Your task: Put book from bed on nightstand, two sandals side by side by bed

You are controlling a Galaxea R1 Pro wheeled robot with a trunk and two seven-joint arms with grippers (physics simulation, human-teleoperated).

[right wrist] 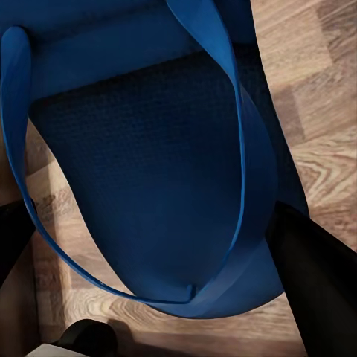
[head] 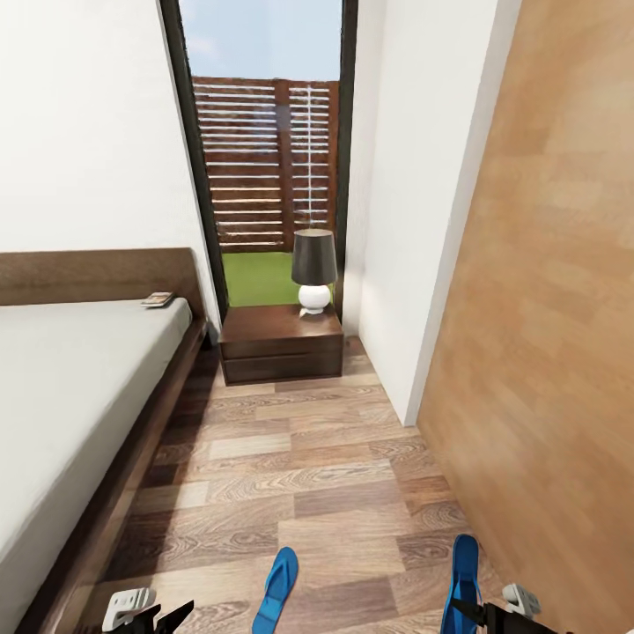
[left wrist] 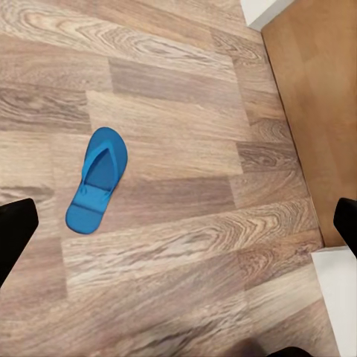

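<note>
The book (head: 158,299) lies on the off-white mattress of the bed (head: 62,387), close to the headboard. Beyond the bed's corner stands a dark nightstand (head: 280,343). One blue sandal (head: 276,588) (left wrist: 97,178) lies flat on the plank floor between my arms. My left gripper (head: 158,616) (left wrist: 178,223) hangs open above the floor, with this sandal off to one side. The other sandal (head: 464,577) (right wrist: 149,163) is held off the floor in my right gripper (head: 480,616) (right wrist: 160,256), which has its black fingers (right wrist: 312,275) closed on it.
A lamp (head: 313,269) with a dark shade stands on the nightstand in front of the tall window (head: 264,158). A light wooden panel (head: 546,308) and a white wall corner (head: 414,264) close in the right side. The plank floor (head: 299,458) forms a narrow aisle.
</note>
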